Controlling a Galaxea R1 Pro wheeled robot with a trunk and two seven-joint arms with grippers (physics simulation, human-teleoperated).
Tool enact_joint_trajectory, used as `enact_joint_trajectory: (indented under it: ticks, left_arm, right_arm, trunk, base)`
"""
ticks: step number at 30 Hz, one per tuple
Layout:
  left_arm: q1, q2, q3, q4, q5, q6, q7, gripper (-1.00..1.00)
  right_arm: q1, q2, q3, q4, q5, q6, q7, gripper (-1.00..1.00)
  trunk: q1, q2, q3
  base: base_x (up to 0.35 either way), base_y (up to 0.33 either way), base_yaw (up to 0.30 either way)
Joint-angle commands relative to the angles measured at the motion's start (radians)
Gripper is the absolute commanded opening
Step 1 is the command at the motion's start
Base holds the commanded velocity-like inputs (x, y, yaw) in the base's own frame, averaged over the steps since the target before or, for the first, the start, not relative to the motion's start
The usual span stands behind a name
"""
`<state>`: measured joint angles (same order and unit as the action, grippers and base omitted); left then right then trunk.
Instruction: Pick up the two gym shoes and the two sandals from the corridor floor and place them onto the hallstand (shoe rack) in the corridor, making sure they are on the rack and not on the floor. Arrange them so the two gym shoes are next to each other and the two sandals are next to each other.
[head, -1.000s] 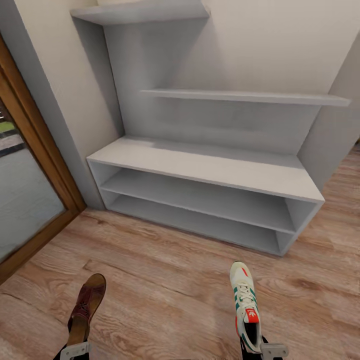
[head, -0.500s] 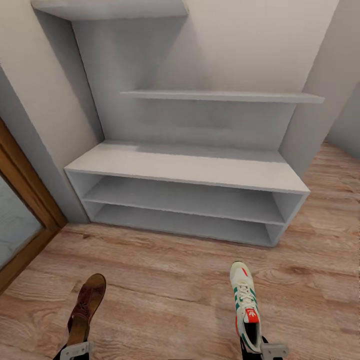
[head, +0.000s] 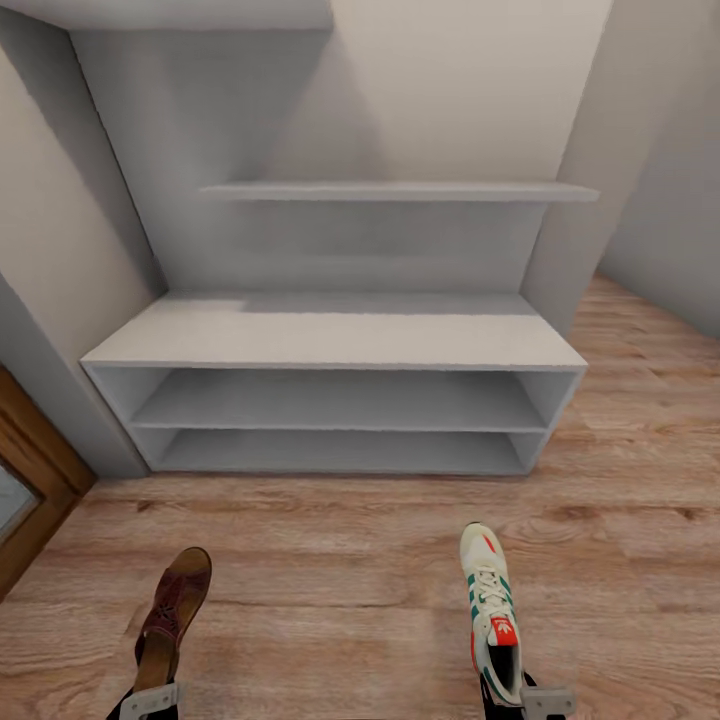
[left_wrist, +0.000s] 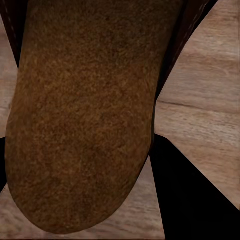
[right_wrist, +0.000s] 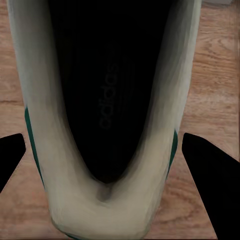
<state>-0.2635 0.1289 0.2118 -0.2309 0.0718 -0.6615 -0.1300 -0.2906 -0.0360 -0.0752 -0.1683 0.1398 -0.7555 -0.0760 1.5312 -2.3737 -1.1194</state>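
The word "adidas" is printed on the dark insole inside the gym shoe (right_wrist: 107, 100); nothing else is readable.

Even, soft rendered light; no glare.
Faint shadows lie under the hallstand (head: 330, 345) shelves and its upper left corner. Wide-angle bending splays the walls outward. Wrist views show the sandal (left_wrist: 85, 115) and gym shoe (right_wrist: 107, 115) soft, slightly blurred.

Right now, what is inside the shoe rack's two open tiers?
Both tiers of the shoe rack show bare grey boards, no shoes. Their left ends lie in plain view.
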Motion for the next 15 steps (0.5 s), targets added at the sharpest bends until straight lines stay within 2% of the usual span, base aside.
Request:
enact_joint_trajectory:
  ticks: [1, 5, 15]
  left_arm:
    - [0.0, 0.0, 0.003, 0.001, 0.005, -0.001, -0.01, -1.0]
    - [0.0, 0.0, 0.003, 0.001, 0.005, -0.001, -0.01, -1.0]
    - [0.0, 0.0, 0.004, 0.001, 0.005, -0.001, -0.01, -1.0]
  right_arm:
    - [-0.001, 0.0, -0.008, 0.001, 0.01, -0.003, -0.004, -1.0]
    - [-0.001, -0.001, -0.008, 0.0, 0.011, -0.004, -0.005, -1.0]
    - [-0.001, -0.008, -0.007, -0.001, 0.013, -0.004, -0.001, -1.0]
  trunk:
    - [0.0, 0.0, -0.001]
    - [0.0, 0.0, -0.001]
    - [0.0, 0.0, -0.001]
  base:
    - [0.001, 0.126, -0.261]
    - [0.0, 0.046, -0.102]
    - [0.0, 0.006, -0.012]
